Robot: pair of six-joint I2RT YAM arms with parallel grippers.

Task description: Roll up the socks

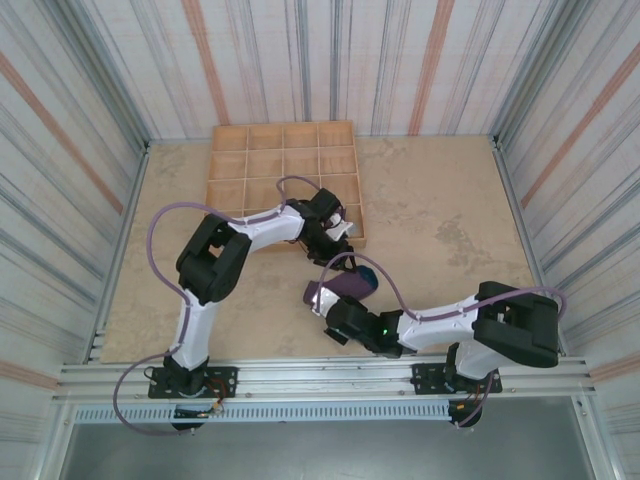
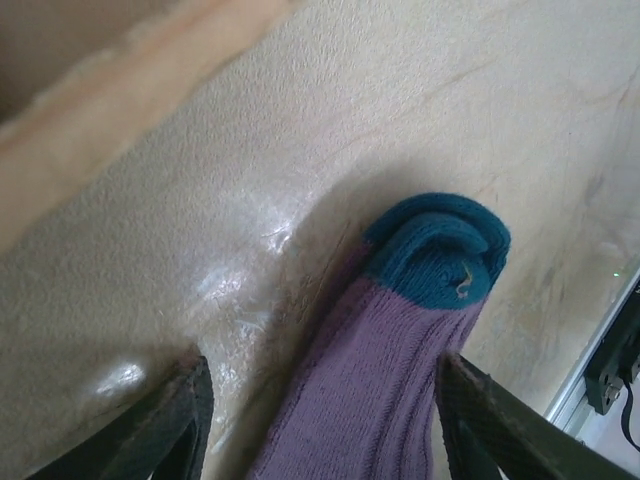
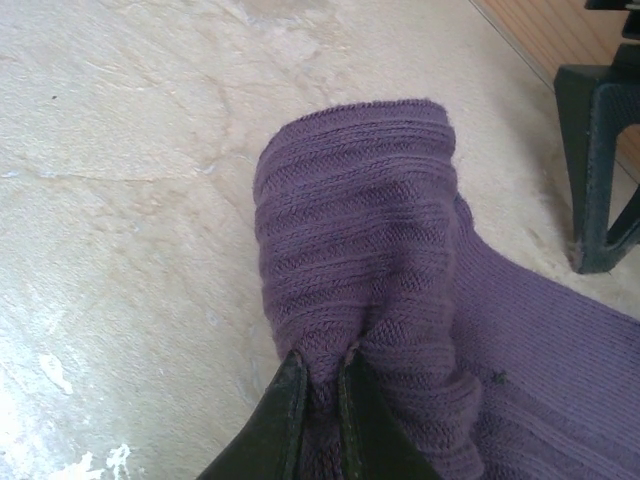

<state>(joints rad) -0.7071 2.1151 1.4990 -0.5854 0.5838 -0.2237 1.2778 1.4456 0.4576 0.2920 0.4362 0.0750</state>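
The socks (image 1: 342, 286) lie as a purple bundle on the table between the two arms, teal toe (image 1: 366, 273) pointing to the right. In the left wrist view the purple knit and teal toe (image 2: 440, 250) run up between the fingers (image 2: 185, 420). My left gripper (image 2: 325, 425) is open and straddles the toe end, its right finger close against the sock. My right gripper (image 3: 320, 385) is shut on a pinched fold of the socks (image 3: 360, 230) at the thick, doubled-over end. From above, the left gripper (image 1: 343, 243) is at the toe and the right gripper (image 1: 336, 312) at the near end.
A wooden tray (image 1: 212, 165) of square compartments stands just behind the socks, its front edge close to the left gripper. The tray's edge (image 3: 560, 30) and a left finger (image 3: 598, 170) show at the right wrist view's upper right. Striped walls enclose the table.
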